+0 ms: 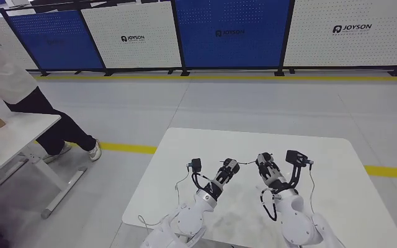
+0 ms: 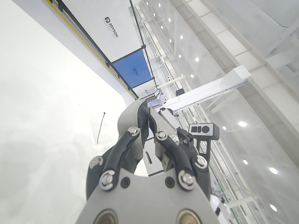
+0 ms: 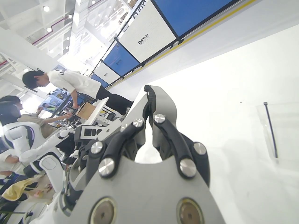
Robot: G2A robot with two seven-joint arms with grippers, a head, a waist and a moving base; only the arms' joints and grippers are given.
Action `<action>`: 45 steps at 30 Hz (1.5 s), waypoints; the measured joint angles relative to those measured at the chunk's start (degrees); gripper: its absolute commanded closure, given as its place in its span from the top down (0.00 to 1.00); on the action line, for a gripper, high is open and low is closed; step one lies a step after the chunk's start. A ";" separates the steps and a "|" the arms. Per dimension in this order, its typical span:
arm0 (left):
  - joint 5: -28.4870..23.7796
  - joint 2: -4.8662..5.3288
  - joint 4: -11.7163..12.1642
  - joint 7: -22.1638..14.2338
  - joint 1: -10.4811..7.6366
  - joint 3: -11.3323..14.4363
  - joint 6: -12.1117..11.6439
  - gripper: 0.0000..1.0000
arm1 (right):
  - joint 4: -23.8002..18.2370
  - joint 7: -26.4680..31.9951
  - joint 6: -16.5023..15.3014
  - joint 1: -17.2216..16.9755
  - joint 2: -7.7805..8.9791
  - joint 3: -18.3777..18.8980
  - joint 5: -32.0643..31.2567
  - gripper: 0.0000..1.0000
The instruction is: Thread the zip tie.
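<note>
A thin black zip tie is held above the white table, between the two grippers. In the left wrist view another zip tie rests on the tabletop beside my left gripper, which is shut on the held tie. In the right wrist view that other zip tie lies straight on a clear plastic sheet, off to the side of my right gripper, also shut on the held tie. From above, the left gripper and right gripper hold the first tie between them.
The table's far rim and its rounded left corner are near the arms. A second white table stands off to the left. Blue and white panels fence the back of the floor.
</note>
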 measured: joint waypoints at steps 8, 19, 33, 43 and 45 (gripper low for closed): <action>0.00 0.00 0.00 0.00 0.00 0.00 0.00 0.00 | 0.04 0.40 -0.45 0.03 -0.08 0.18 -0.20 0.00; 0.00 0.00 0.00 0.00 0.00 0.00 0.00 0.00 | 0.87 1.52 -0.07 0.89 -0.36 -0.46 -0.32 0.00; 0.00 0.00 0.00 0.00 0.00 0.00 0.00 0.00 | 0.92 3.09 -1.27 1.26 -0.57 -0.17 1.85 0.00; -1.28 -0.13 -0.31 -0.70 0.06 -0.15 -0.17 0.00 | 1.76 4.11 -1.23 1.78 -0.72 -0.25 2.36 0.00; -1.94 -0.16 -0.48 -1.32 0.09 -0.25 -0.23 0.00 | 1.70 4.22 -1.45 1.78 -0.73 0.05 2.99 0.00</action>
